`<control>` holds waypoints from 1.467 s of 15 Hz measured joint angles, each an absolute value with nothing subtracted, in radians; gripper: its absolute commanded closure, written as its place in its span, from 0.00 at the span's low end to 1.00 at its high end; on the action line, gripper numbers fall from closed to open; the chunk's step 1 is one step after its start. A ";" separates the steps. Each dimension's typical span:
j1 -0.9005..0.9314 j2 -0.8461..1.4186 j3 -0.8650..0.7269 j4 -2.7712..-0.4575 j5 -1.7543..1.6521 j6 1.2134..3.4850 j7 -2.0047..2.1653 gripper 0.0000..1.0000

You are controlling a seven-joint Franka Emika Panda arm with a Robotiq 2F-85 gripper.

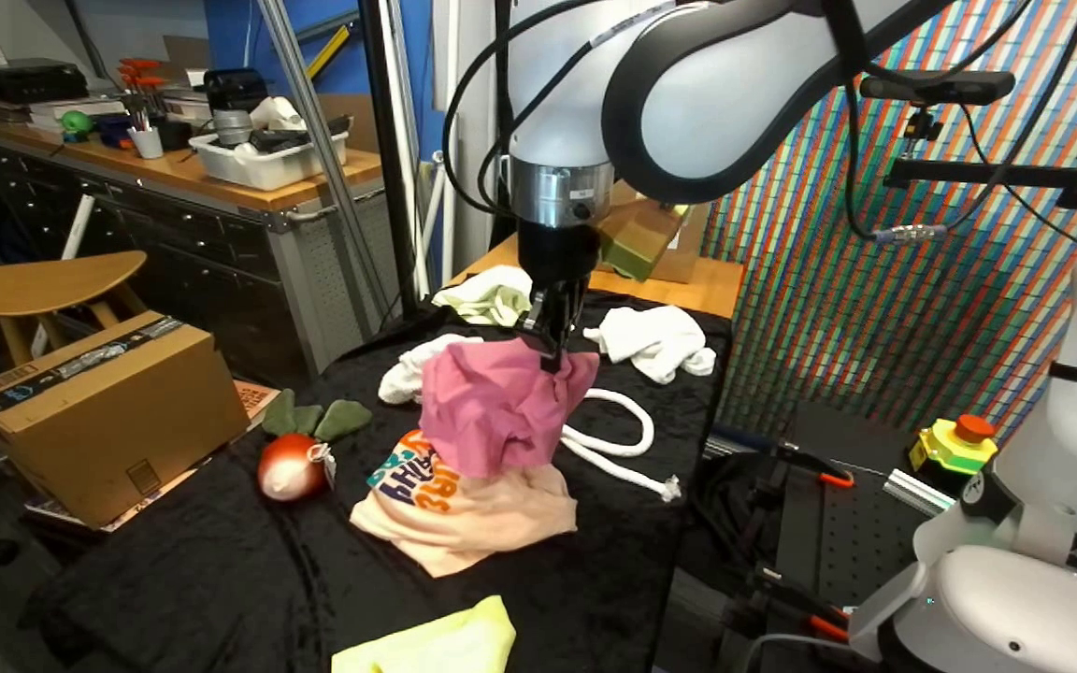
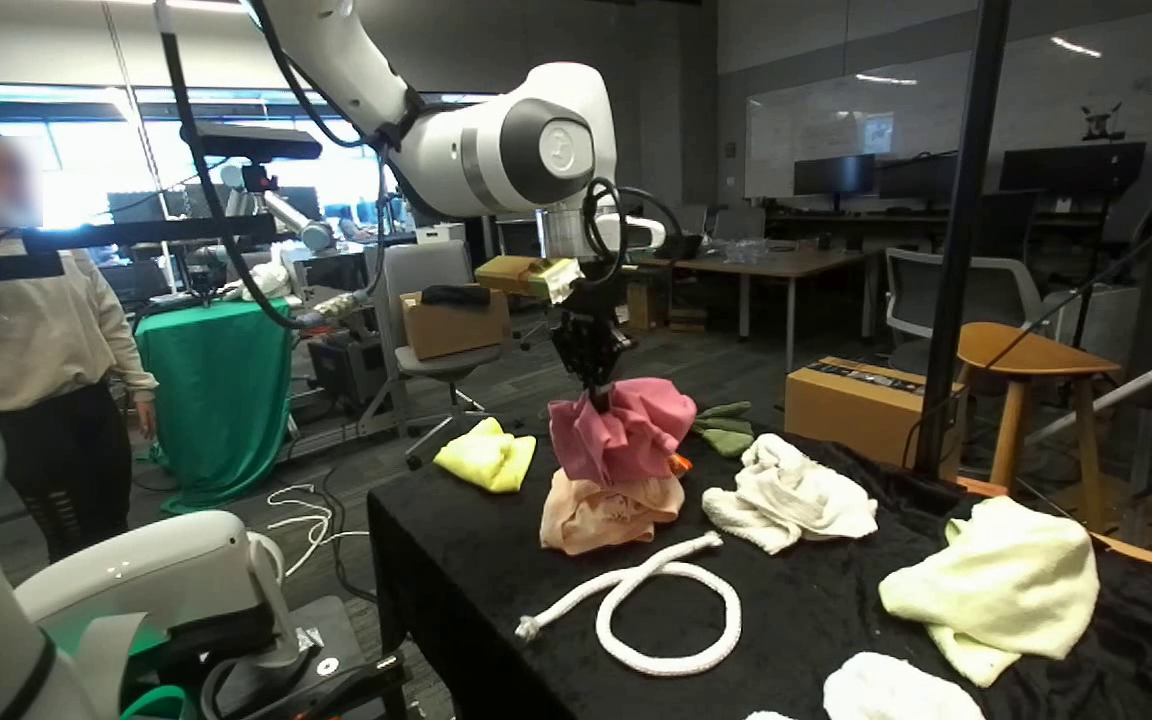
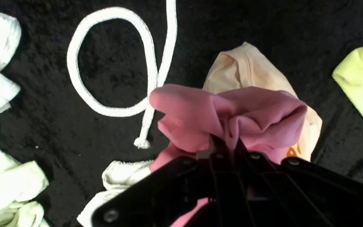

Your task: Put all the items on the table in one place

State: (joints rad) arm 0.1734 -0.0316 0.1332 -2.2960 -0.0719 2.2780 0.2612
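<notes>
With fingers point(image 3: 219, 147), lower centre in the wrist view, clamped on pink cloth point(image 3: 219, 110) perhaps touching cream cloth point(image 3: 257, 71), expect light, limp handling by that pinched fold.

Soft brights on black tablecloth point(image 1: 221, 579)
Plain pink cloth point(image 1: 492, 407); peach cloth point(image 1: 501, 522) lettered in orange, navy and teal; lemon-yellow cloth point(image 2: 488, 458); pale yellow-green cloth point(image 2: 998, 580); white towels point(image 1: 655, 344); white rope point(image 3: 152, 82); red toy vegetable point(image 1: 291, 467) with muted-green leaves point(image 1: 342, 420).
</notes>
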 measured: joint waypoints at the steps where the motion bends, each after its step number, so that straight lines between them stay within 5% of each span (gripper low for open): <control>1: 0.173 -0.038 0.135 -2.313 -0.058 2.281 0.261 0.94; 7: 0.171 -0.073 0.136 -2.386 0.025 2.287 0.263 0.93; 8: 0.169 -0.074 0.136 -2.392 0.030 2.287 0.267 0.68; 10: 0.163 -0.075 0.134 -2.398 0.030 2.287 0.289 0.62; 18: 0.128 -0.074 0.130 -2.391 0.008 2.287 0.342 0.02; 22: 0.104 -0.065 0.127 -2.359 -0.104 2.351 0.400 0.00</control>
